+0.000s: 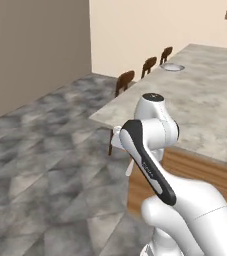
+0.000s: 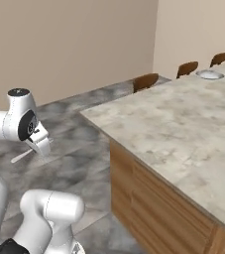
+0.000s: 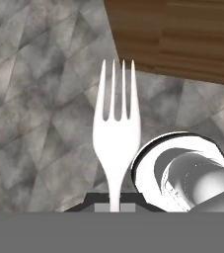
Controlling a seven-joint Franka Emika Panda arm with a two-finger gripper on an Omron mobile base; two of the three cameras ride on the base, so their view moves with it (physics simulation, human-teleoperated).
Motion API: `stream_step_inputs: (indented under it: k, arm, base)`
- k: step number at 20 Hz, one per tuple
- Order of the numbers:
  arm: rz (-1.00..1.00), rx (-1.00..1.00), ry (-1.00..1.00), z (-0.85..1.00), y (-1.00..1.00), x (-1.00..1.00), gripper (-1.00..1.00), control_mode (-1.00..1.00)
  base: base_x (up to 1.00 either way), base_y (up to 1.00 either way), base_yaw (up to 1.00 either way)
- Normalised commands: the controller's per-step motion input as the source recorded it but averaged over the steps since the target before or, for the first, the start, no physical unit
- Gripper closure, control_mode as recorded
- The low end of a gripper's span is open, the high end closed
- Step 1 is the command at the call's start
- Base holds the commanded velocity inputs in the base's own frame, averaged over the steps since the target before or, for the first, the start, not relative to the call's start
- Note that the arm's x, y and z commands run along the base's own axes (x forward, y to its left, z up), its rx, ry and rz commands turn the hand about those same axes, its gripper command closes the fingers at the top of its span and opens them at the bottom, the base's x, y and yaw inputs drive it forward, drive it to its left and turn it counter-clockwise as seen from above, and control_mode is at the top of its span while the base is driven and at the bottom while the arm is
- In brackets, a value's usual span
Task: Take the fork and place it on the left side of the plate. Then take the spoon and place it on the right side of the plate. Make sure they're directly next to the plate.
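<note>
My gripper point(image 3: 114, 202) is shut on the handle of the fork point(image 3: 116, 131), a pale silver-grey utensil whose tines point away from the hand over the grey stone floor. In the right base view the gripper point(image 2: 39, 145) hangs low at the left, off the counter, and the fork point(image 2: 22, 157) sticks out sideways from it. The plate point(image 1: 172, 67), round with a grey rim, lies far off at the counter's back edge, and the right base view shows the plate point(image 2: 209, 74) there too. The spoon is out of view.
The long stone counter point(image 2: 183, 124) with a wooden side point(image 3: 182, 34) runs on the right. Three brown stools point(image 1: 125, 80) point(image 1: 149, 64) point(image 1: 166, 52) stand along its far side. Grey tiled floor point(image 1: 45, 165) spreads to the left.
</note>
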Motion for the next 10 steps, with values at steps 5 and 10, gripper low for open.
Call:
stream_step_inputs:
  k: [5, 10]
  arm:
    - [0.0, 0.0, 0.0, 0.0, 0.0, 0.0, 1.0, 1.0]
    - [0.0, 0.0, 0.0, 0.0, 0.0, 0.0, 1.0, 1.0]
  base:
    - [0.82, 0.51, -0.09]
    - [0.82, 0.48, -0.12]
